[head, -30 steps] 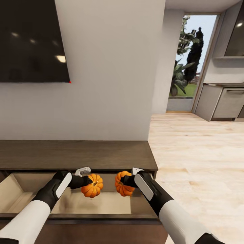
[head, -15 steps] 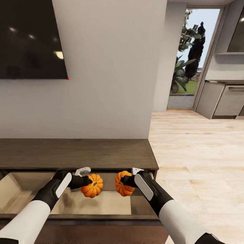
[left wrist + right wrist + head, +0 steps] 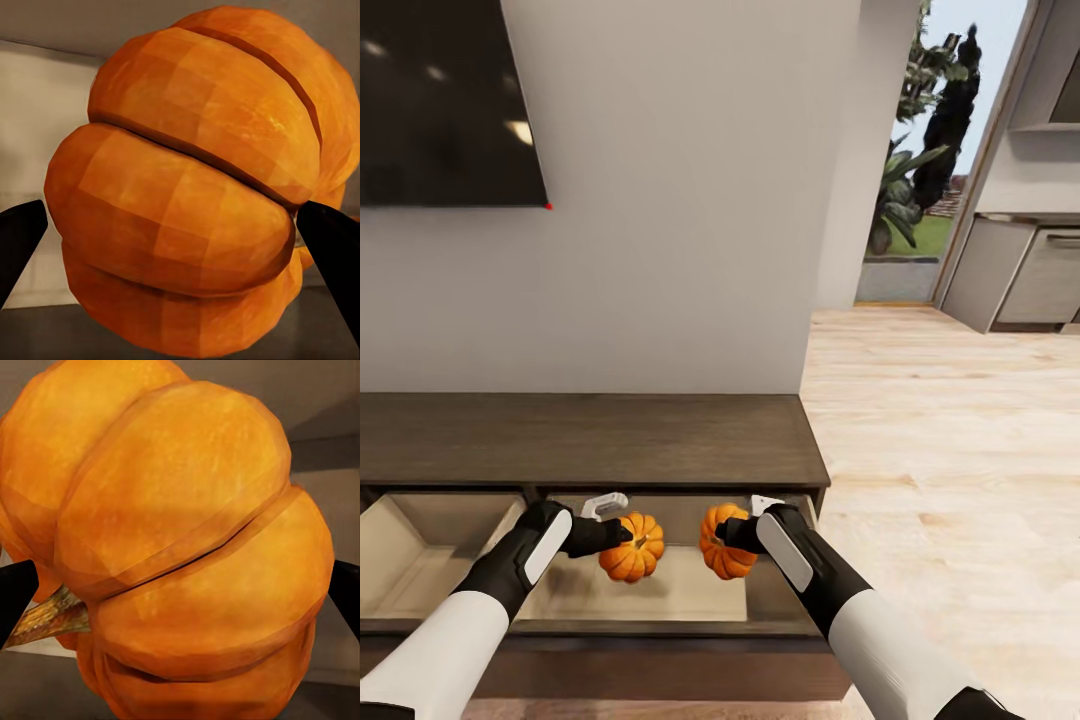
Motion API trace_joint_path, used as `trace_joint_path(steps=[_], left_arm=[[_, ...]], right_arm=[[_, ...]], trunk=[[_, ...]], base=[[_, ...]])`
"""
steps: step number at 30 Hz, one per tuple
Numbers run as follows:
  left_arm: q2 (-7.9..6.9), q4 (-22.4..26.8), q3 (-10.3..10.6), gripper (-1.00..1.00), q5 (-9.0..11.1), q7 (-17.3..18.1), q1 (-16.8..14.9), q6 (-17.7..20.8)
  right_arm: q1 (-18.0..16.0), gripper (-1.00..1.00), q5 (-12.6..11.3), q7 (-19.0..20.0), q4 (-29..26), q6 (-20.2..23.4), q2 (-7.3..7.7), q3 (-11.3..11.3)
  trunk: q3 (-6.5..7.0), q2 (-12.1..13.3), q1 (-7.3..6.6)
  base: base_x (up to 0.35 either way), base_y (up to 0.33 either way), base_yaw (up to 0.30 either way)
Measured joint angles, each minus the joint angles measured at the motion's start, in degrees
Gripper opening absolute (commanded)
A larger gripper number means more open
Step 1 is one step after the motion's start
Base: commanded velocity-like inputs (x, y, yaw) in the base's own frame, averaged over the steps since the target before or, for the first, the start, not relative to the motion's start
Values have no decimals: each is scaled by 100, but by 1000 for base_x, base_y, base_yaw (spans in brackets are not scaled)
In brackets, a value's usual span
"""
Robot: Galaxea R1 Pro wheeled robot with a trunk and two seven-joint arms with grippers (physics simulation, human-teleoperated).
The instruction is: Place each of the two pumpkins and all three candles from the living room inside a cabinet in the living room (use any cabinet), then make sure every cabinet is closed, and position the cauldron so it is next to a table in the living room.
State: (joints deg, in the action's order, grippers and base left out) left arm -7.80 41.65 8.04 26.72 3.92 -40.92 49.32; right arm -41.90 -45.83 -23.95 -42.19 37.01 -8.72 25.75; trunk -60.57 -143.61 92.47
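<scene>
Over open cabinet drawer, each end effector clamping a pumpkin, left, right

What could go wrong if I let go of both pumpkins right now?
Both are held above the open drawer, not resting in it. The left gripper holds its pumpkin and the right gripper holds the other pumpkin close beside it. Dropped together, they might knock each other or bounce and roll. Lowering first looks safer.
</scene>
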Motion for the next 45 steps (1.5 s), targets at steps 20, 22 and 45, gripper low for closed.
trace_joint_path(steps=[20,22,45], left_arm=[[0,4,0,-100,1,0,0,-32],[0,4,0,-100,2,0,0,-32],[-5,13,-1,-100,5,5,-1,-33]], right_arm=[[2,-100,3,-5,9,0,0,-3],[1,-100,3,-5,9,0,-2,-6],[1,100,4,-8,10,0,-8,-6]], trunk=[[-333,-20,39],[-377,-23,44],[-532,-33,61]], base=[[0,0,0],[0,0,0],[0,0,0]])
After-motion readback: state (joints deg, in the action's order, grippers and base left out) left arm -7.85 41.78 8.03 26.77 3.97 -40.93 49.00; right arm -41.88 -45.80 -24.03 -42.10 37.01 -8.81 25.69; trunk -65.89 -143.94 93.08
